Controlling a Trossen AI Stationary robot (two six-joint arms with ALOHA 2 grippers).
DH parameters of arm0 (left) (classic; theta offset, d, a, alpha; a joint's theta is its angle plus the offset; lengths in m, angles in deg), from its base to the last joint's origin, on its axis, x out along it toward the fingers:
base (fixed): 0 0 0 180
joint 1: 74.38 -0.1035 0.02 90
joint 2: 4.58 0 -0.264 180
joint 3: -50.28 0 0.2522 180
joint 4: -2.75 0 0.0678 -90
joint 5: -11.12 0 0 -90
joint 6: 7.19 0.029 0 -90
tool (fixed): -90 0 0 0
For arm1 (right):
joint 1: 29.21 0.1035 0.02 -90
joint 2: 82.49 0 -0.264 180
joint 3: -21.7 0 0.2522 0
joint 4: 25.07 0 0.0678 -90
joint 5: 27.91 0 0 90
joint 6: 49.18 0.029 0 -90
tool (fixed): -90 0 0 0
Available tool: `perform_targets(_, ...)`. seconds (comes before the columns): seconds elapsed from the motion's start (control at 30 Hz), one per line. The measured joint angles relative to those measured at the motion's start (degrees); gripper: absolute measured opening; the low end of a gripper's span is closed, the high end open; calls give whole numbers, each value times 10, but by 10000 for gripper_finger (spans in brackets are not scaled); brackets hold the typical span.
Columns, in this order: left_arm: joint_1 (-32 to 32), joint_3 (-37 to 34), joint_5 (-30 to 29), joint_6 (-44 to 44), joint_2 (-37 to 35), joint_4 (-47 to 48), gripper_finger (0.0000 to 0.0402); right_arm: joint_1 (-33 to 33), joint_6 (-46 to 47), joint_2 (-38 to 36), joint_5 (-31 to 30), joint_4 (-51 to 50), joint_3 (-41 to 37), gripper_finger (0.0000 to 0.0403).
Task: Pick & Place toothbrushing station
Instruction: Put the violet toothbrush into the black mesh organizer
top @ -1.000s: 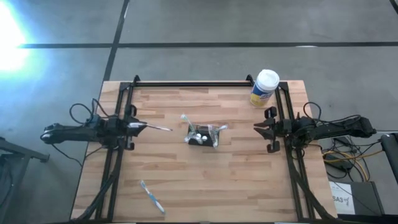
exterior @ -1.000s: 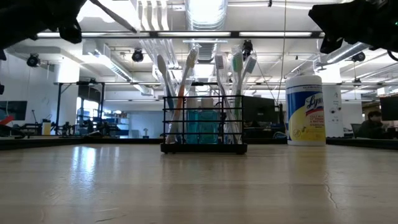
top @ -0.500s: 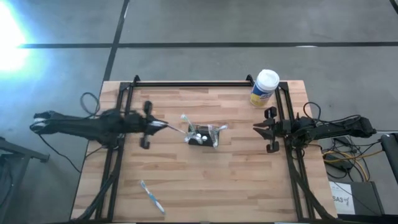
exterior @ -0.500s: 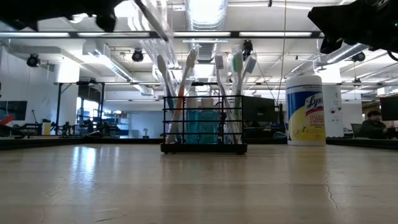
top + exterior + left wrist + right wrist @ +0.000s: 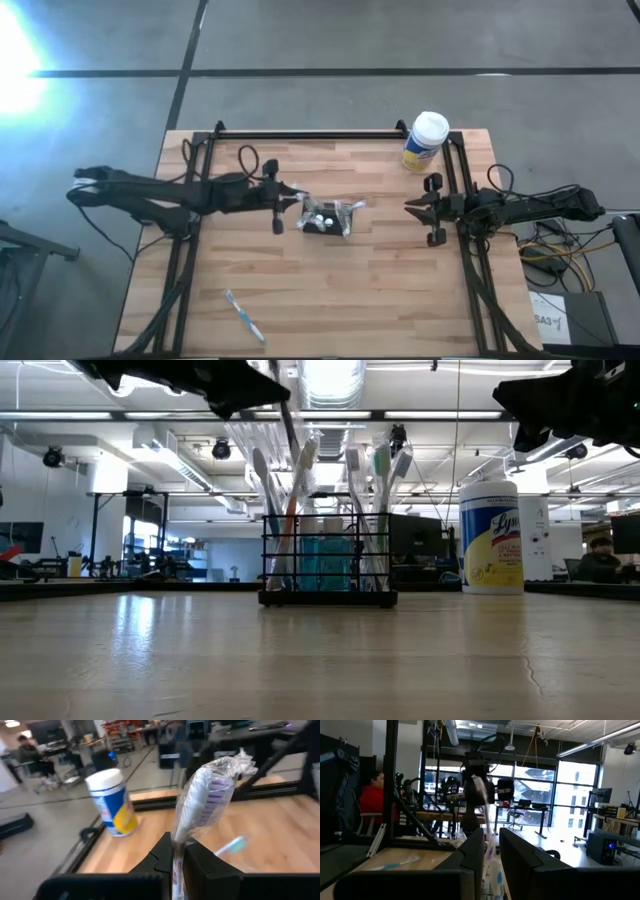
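- Looking down from the high view, I see my left gripper (image 5: 287, 196) just beside the toothbrushing station (image 5: 325, 219), which stands near the middle of the worktop (image 5: 380, 290); the station lies toward the right arm's side of my gripper and a little nearer the front edge. My right gripper (image 5: 420, 206) waits well apart at the far side, so my left is plainly the nearer.
- In the low view, the station (image 5: 327, 565) stands upright and already holds several brushes; the toothbrush (image 5: 288, 425) I carry slants down from above toward its open top, handle end lowest, so I judge the drop needs the shaft brought nearer vertical.
- In the left wrist view, my left gripper (image 5: 178, 855) is clamped on the wrapped toothbrush (image 5: 202, 800), its head pointing away from my fingers; the canister (image 5: 111, 802) stands beyond.
- In the right wrist view, my right gripper (image 5: 492, 851) is nearly closed and empty, facing the left arm across the worktop.
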Motion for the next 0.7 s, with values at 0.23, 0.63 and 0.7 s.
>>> perform_targets(0.23, -13, -2, -17, -16, 3, 43, 21, 0, 0, 2, 0, 0, 0, 57)
perform_targets(0.63, -32, -49, -11, -41, 7, 13, 21, 0, -2, 3, 0, 0, 0, 57)
perform_targets(0.7, -36, -53, -8, -46, 11, 2, 21, 0, -2, 3, 0, 0, 0, 57)
